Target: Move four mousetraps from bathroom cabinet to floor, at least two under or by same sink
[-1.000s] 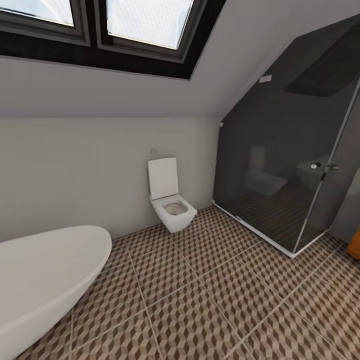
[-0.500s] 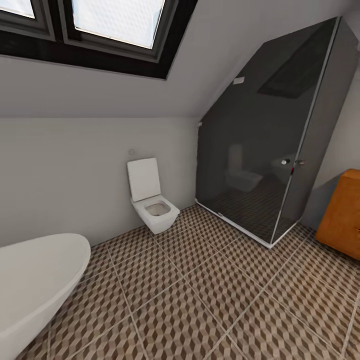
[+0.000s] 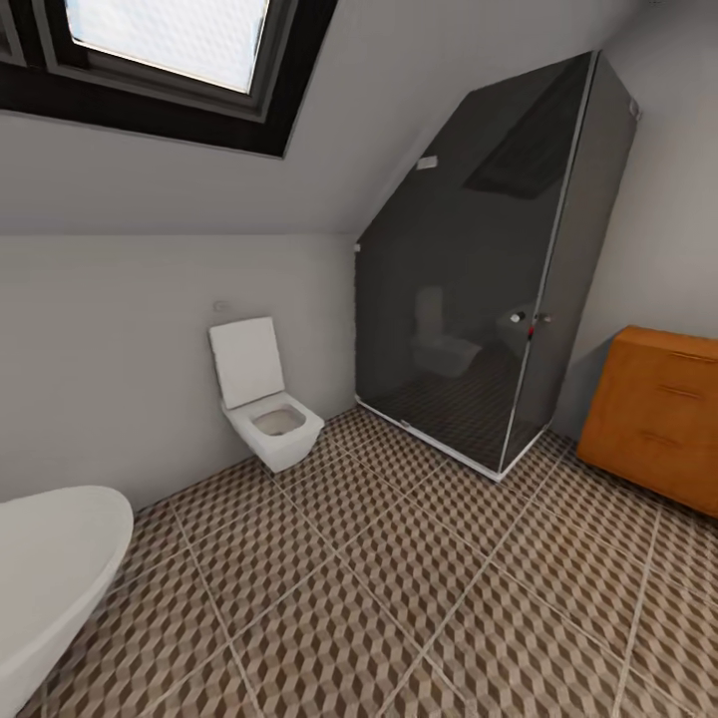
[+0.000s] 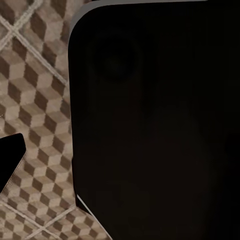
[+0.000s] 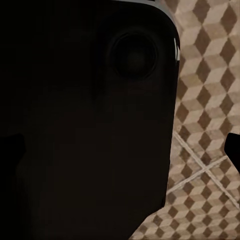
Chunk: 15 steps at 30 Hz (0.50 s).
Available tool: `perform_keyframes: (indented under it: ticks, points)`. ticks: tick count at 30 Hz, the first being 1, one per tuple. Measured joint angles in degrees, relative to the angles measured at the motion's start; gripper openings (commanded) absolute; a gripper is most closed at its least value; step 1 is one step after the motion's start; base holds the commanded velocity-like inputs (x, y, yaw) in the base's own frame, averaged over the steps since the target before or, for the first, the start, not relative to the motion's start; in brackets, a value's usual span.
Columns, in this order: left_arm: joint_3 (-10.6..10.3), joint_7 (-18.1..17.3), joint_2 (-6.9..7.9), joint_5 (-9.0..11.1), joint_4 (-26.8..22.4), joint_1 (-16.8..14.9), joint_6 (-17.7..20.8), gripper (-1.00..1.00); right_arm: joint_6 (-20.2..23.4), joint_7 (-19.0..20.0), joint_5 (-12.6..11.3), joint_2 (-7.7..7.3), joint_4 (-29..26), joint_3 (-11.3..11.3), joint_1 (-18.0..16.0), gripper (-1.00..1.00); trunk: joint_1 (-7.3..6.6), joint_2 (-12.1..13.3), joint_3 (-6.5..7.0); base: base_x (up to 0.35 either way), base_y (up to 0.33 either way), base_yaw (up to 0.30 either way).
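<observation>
Cube-patterned bathroom floor (image 3: pixel 399 598) nearest, white bathtub (image 3: pixel 50 568) rim at left, wall-hung toilet (image 3: pixel 261 409) beyond, orange-brown cabinet (image 3: pixel 658 419) at right against the wall, dark glass shower enclosure (image 3: pixel 479 279) farthest, jaw state of both grippers impossible to tell.

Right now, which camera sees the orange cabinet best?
The head view: the cabinet stands at the right beside the dark shower, its front panels facing us. Both wrist views show floor tiles and a dark robot part instead.

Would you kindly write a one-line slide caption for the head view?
Tiled bathroom floor with toilet, glass shower, bathtub and the orange-brown cabinet at right.
</observation>
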Motion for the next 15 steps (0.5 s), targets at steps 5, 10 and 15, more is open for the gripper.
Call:
perform_keyframes:
  ticks: [5, 10, 15]
  points:
    - [0.02, 0.01, -0.01, 0.00, -0.02, 0.00, 0.00, 1.00, 0.01, 0.00, 0.00, 0.00, 0.00, 0.02, 0.01, 1.00, 0.00, 0.00, 0.00, 0.000, 0.000, -0.255]
    - [0.05, 0.01, -0.01, 0.01, 0.00, 0.00, 0.00, 1.00, 0.01, 0.00, 0.00, 0.00, 0.00, 0.01, 0.00, 1.00, 0.00, 0.00, 0.00, 0.000, 0.000, -0.255]
    - [0.03, -0.01, -0.02, 0.01, -0.02, 0.00, 0.00, 1.00, 0.01, 0.00, 0.00, 0.00, 0.00, 0.01, 0.00, 1.00, 0.00, 0.00, 0.00, 0.000, 0.000, -0.255]
